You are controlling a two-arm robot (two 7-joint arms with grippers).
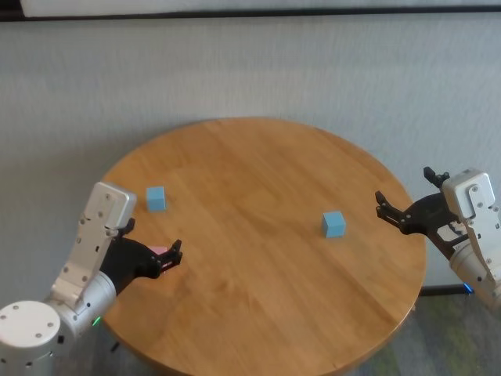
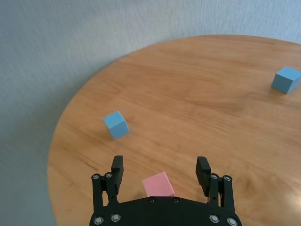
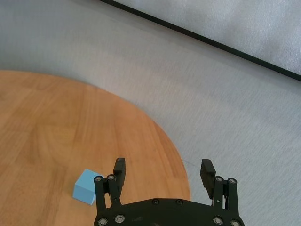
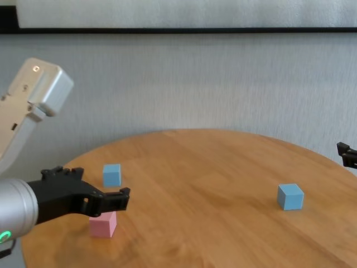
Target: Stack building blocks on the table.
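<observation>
**Three blocks apart on the round table, both grippers spread wide**

We see the round wooden table [image 1: 258, 258] with three building blocks lying singly on it, none stacked. The pink block [image 2: 158, 184] sits near the table's left edge, on the robot's side. Our left gripper [image 2: 160, 172] hangs just above it with its fingers spread wide; in the left wrist view the block lies between and below the two fingertips [image 2: 117, 165], and nothing is clamped. In the chest view the same block [image 4: 103, 224] rests flat on the wood, partly behind the gripper's dark fingers [image 4: 114, 196].

The first light blue block [image 1: 156, 198] stands a little farther back on the left side, near the pink one but clearly apart from it. The second light blue block [image 1: 333, 225] lies on the right half of the table, well apart from the other two.

Our right gripper [image 1: 407, 205] hovers at the table's right edge, its jaws wide apart and holding nothing. In its wrist view the second blue block [image 3: 85, 187] shows beside one finger, on the table below, with no contact that we can make out.
</observation>
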